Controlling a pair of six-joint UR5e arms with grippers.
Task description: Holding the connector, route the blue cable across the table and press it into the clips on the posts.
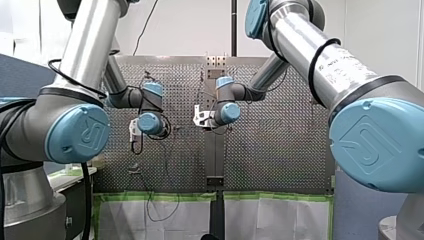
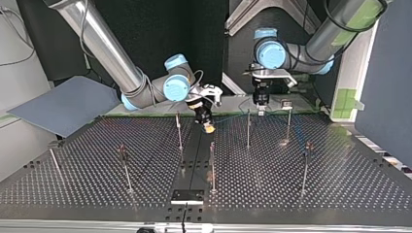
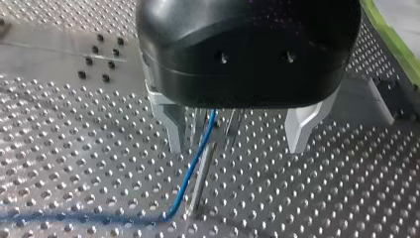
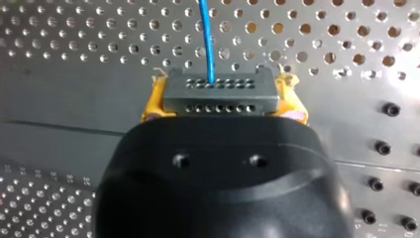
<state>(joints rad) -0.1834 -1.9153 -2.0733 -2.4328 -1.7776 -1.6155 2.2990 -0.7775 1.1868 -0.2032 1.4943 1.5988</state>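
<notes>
**Our right gripper [image 4: 223,84] clamps the dark grey rectangular connector [image 4: 218,101]; our left gripper [image 3: 237,136] stands wide**

In the right wrist view, we hold the connector between two yellow pads [image 4: 152,104], one against each short end of the block. The thin blue cable [image 4: 205,34] leaves one of the small holes in the connector's exposed face. From there it runs straight ahead of the gripper, over the perforated metal table [image 4: 74,54].

In the left wrist view, the two metal fingers [image 3: 171,126] of our left gripper stand well apart. The cable passes between them, nearer one finger than the other. It lies just beside a slim metal post [image 3: 202,173] that also stands between the fingers. We cannot tell whether the cable touches the post. Near the foot of the post the cable bends and runs off along the table surface.

In the top view, our right arm enters at the view's left and carries the connector low over the table. Our left gripper hangs near it, toward the view's right. A faint blue line of cable spans the gap between the two grippers. Further upright posts [image 2: 248,128] stand well apart across the table; their clips are too small to make out.
</notes>
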